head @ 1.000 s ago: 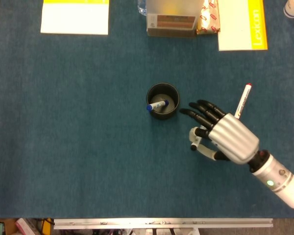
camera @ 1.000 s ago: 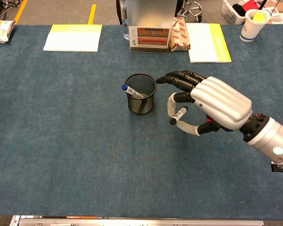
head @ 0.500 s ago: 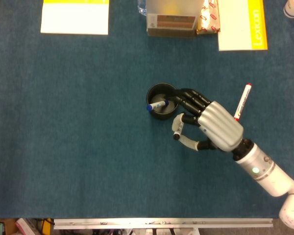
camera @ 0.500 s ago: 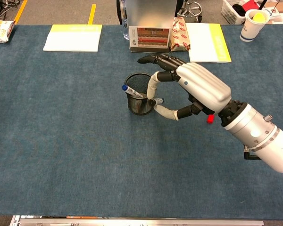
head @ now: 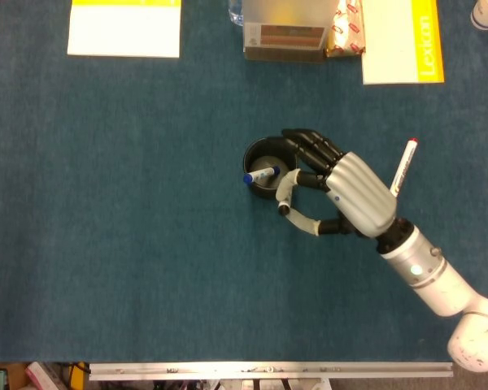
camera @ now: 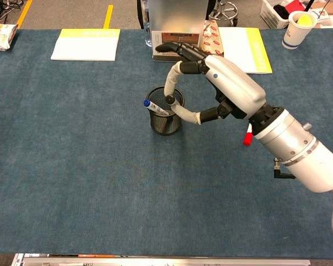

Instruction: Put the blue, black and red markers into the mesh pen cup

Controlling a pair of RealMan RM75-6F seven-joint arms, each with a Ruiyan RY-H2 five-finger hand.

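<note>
Leaning inside the mesh pen cup (head: 255, 149), with its cap against the left rim: the blue marker (head: 261, 174), already home. To finish the step in hand, best to line up directly over the open half of the cup, right of that blue cap. Tip the lower end of the pen down past the rim before letting go. Release low rather than from height, so as not to bounce off the wire edge or knock the light cup over. Worth keeping the fingers off the mesh wall too.

Just right of the cup, at its right edge in the head view: what looks like the black marker (head: 284, 195), pale barrel with a dark end, seen almost end-on from the chest. Pinched between thumb and a fingertip of the right hand (head: 354, 199), with the remaining dark fingers stretched forward above the cup's far rim. Not touching the cup, as far as can be judged.

Farther right, flat on the table and apart from the hand: the red marker (head: 403, 168), not yet handled.

No sign of the left hand in either view.
</note>
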